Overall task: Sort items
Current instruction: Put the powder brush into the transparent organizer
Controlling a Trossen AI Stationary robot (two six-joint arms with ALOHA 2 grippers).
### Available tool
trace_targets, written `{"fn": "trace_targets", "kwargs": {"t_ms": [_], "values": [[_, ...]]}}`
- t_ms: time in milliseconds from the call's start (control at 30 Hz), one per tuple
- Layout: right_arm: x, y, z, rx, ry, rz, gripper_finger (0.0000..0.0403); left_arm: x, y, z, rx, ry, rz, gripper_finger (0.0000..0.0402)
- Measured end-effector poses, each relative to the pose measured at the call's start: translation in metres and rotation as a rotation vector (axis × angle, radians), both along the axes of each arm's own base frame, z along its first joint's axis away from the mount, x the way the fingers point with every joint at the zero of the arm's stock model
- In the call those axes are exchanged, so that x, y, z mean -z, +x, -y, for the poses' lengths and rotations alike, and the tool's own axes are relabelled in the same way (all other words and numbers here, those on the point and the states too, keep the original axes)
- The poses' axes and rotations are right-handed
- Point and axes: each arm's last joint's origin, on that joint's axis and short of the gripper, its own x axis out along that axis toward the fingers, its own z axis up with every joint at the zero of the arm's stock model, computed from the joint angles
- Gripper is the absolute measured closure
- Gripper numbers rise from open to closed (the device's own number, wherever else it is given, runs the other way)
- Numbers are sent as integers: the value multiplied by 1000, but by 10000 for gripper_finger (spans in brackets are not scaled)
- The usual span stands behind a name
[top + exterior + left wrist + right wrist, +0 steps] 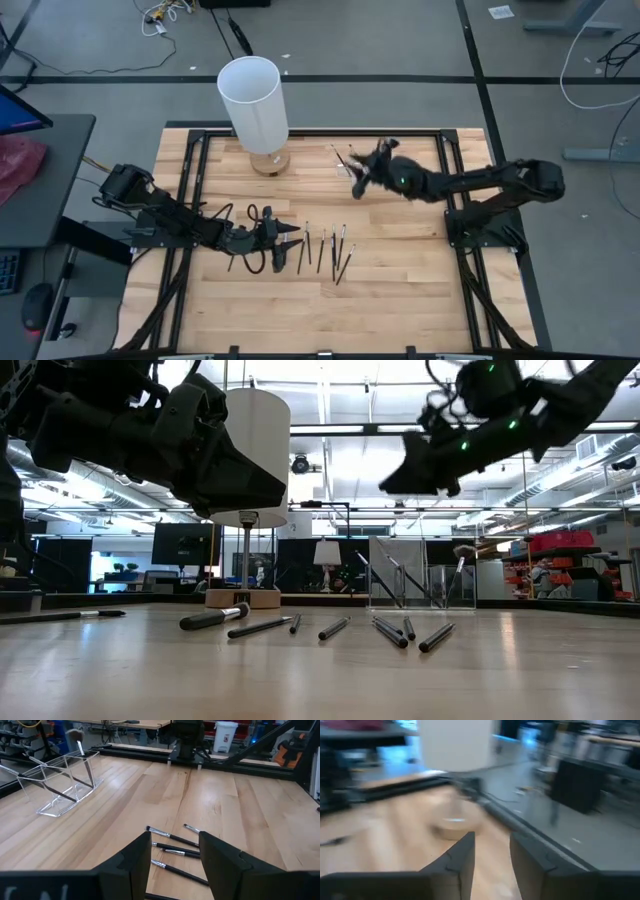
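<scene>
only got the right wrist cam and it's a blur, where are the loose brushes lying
Observer: The brushes lie in a loose row near the table's front middle, just right of the left pincer.
Operator: is the left holding any
Observer: No, the left pincer is open and empty, with brushes on the wood just ahead of it.
Operator: where's the right pincer vs the holder
Observer: The right pincer is raised off the table close by the clear holder, which has a few brushes in it.
</scene>
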Motion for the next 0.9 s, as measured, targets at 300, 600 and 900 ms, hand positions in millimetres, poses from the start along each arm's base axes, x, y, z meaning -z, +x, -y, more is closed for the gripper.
{"fn": "trace_targets", "kwargs": {"t_ms": [300, 600, 900], "values": [[30, 11, -97, -309, 129, -99, 302, 0, 0, 0, -1, -5, 2, 232], [88, 17, -146, -397, 257, -193, 305, -5, 2, 9, -27, -36, 9, 236], [107, 25, -144, -348, 326, -140, 278, -31, 18, 42, -43, 47, -363, 279]]}}
